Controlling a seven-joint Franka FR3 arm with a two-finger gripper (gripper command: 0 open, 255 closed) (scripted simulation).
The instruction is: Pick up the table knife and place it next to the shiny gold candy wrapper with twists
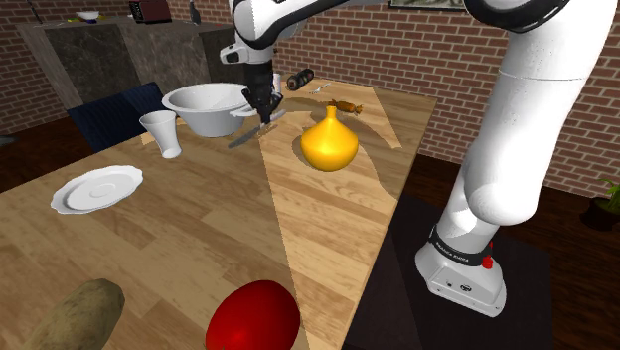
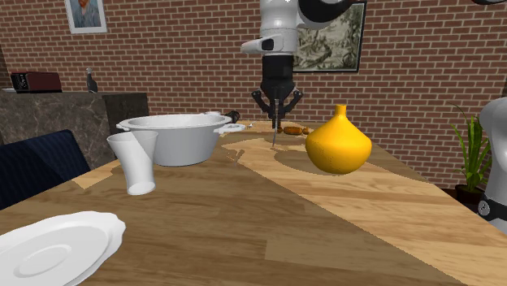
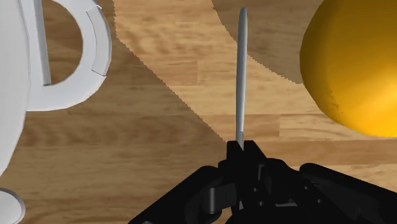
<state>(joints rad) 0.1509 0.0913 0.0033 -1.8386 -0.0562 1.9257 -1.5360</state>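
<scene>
I have the table knife [image 3: 240, 76] clenched in the jaws, blade pointing out ahead of them, seemingly just clear of the desk [image 1: 199, 229]. This looks like the carry step. The gold candy wrapper [image 1: 343, 106] lies near the jaws, beyond the yellow vase [image 1: 330, 142], so next I'd swing across and lower the knife beside it.

Your shoulder camera looked down from beside the stand [image 1: 462, 273], the vase [image 1: 330, 144] ahead. Your second camera sat low, facing the vase. Your wrist camera hung close beside it. All three shared vase and knife [image 3: 240, 76].
</scene>
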